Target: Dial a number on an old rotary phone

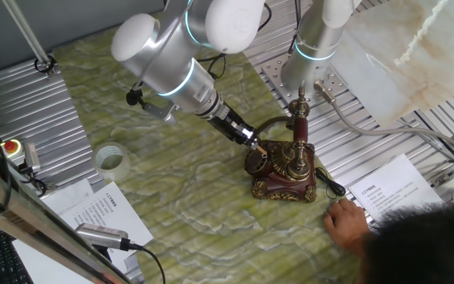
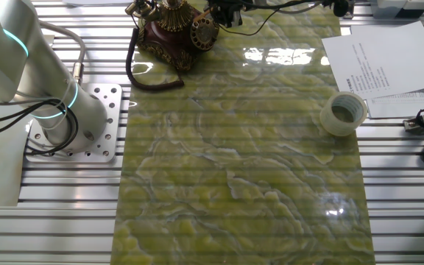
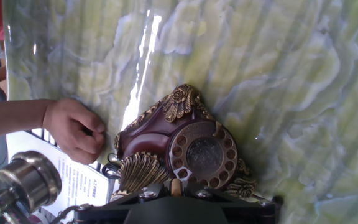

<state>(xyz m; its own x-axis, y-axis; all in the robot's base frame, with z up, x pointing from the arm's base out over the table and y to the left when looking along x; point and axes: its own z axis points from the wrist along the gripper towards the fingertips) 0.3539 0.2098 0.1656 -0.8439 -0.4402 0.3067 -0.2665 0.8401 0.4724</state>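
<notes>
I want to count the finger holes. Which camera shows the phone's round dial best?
The hand view: the dial faces the camera, large, its ring of holes clear. One fixed view shows it small and partly behind the gripper. The other fixed view shows it tiny and slanted at the picture's top edge.

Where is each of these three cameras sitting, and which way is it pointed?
One fixed view: high up, looking down the arm at the old rotary phone, pincer at its dial; a person's hand rests nearby.
The other fixed view: overhead from the opposite side; arm base at left, tape roll at right.
Hand view: on the hand, looking down at the dial.
All three show the phone.
</notes>
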